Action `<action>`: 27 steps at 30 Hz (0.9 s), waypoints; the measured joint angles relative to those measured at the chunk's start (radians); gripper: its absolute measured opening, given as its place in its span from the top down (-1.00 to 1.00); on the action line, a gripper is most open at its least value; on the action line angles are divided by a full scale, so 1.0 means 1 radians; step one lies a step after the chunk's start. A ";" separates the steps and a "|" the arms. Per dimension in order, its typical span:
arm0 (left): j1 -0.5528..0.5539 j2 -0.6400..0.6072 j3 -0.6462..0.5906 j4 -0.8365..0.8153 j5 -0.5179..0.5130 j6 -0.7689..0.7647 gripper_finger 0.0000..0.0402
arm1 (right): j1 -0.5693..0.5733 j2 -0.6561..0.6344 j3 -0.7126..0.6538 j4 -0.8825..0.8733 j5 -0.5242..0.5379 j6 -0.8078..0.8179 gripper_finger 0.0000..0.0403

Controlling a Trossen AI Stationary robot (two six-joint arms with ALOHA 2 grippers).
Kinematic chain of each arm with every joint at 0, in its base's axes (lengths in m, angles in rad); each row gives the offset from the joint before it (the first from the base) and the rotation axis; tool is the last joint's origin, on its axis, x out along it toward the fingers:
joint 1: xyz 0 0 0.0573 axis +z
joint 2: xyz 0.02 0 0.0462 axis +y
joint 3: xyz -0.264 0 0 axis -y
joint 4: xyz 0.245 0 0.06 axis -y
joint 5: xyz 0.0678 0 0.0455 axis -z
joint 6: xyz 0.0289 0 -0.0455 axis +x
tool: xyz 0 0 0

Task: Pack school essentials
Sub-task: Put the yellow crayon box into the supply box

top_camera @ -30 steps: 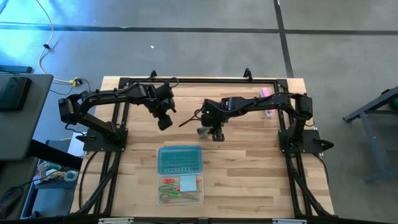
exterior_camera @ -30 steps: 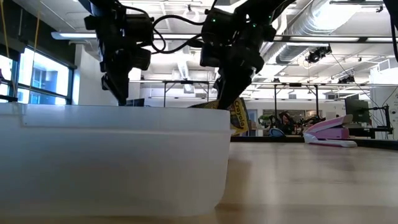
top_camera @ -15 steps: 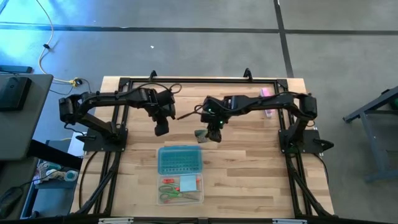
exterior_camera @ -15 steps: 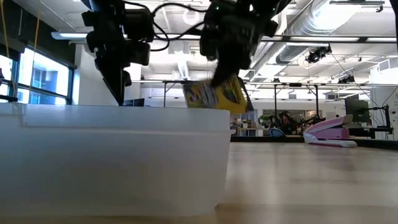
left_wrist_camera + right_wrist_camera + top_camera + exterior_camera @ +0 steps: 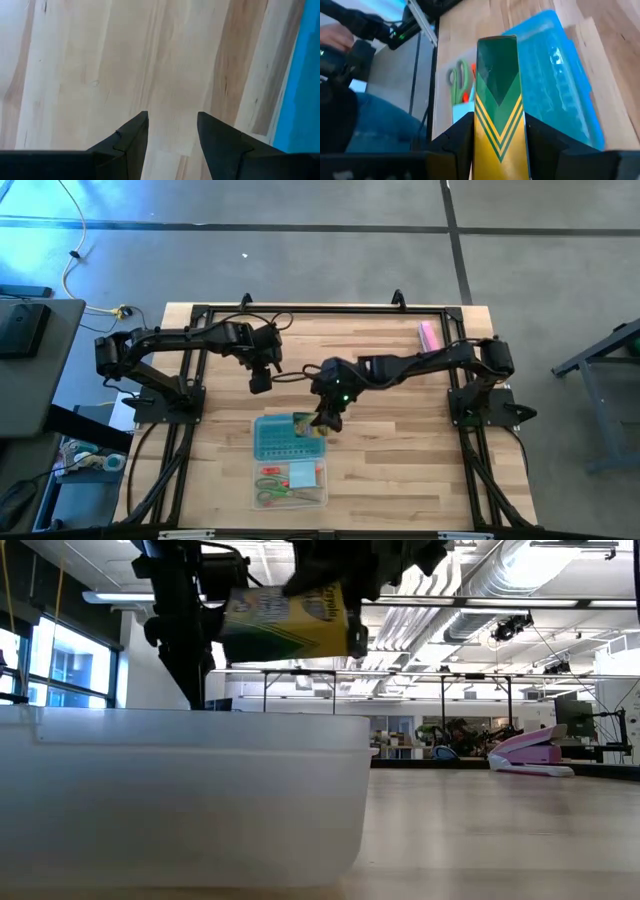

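My right gripper (image 5: 326, 416) is shut on a yellow-and-green crayon box (image 5: 306, 423), above the teal lid (image 5: 288, 438). The low view has the crayon box (image 5: 290, 622) in the air over the clear box's wall (image 5: 180, 790). Near the table's front edge, the clear box (image 5: 291, 482) holds green-handled scissors (image 5: 454, 76), an orange-red piece (image 5: 471, 95) and a light-blue note pad (image 5: 462, 113). My left gripper (image 5: 260, 383) is open, over bare wood behind the lid, and touches nothing (image 5: 172, 127). My right gripper pinches the crayon box between its two fingers (image 5: 464, 131), one on each long side near the box's end (image 5: 499, 142). The fingers lie along the box, which sticks out past them. It is lifted clear and lies about level in the low view.
A pink bar (image 5: 428, 335) lies near the table's far right corner, seen in the low view as a pink stapler-like piece (image 5: 540, 752). Bare wood (image 5: 400, 450) spreads right of the clear box. A person's arm (image 5: 350, 25) shows beyond the table's edge.
My right gripper has carried the crayon box up off the table and toward the near edge and left, until it hangs over the teal lid; the box has turned from slanting on end to about level. My left gripper has barely moved.
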 joint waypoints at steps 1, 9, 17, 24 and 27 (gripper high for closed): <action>0.000 0.000 0.000 0.001 0.000 0.003 0.21 | 0.012 0.004 0.000 0.018 0.020 0.017 0.32; -0.007 0.000 0.000 0.002 0.004 -0.045 0.21 | 0.085 0.062 0.000 0.137 0.044 0.125 0.32; -0.031 0.001 0.000 0.047 -0.001 -0.182 0.21 | 0.131 0.110 0.000 0.240 0.024 0.186 0.32; -0.091 0.002 0.000 0.062 -0.006 -0.321 0.21 | 0.179 0.146 0.000 0.414 0.099 0.306 0.32; -0.123 0.002 0.000 0.055 -0.008 -0.372 0.21 | 0.213 0.165 0.000 0.441 0.147 0.333 0.32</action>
